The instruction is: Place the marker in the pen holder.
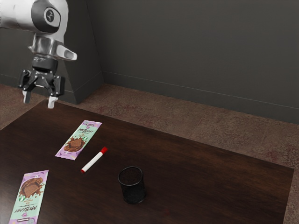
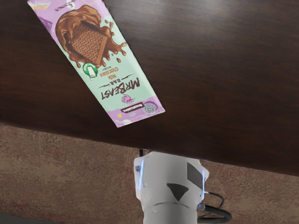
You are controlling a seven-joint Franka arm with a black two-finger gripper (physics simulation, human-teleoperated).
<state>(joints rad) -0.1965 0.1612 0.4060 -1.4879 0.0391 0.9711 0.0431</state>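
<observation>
Marker [image 1: 94, 160] (red-capped) well apart from tool [image 1: 39, 100].

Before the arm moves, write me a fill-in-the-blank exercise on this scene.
1. The marker has a white body and a cap coloured ____.
2. The tool is not shut but ____.
3. The holder is not tipped over; it stands ____.
4. The number of chocolate bars on the table is ____.
Missing words: red; open; upright; two.

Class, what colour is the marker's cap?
Red; the cap shows best in the exterior view.
</observation>
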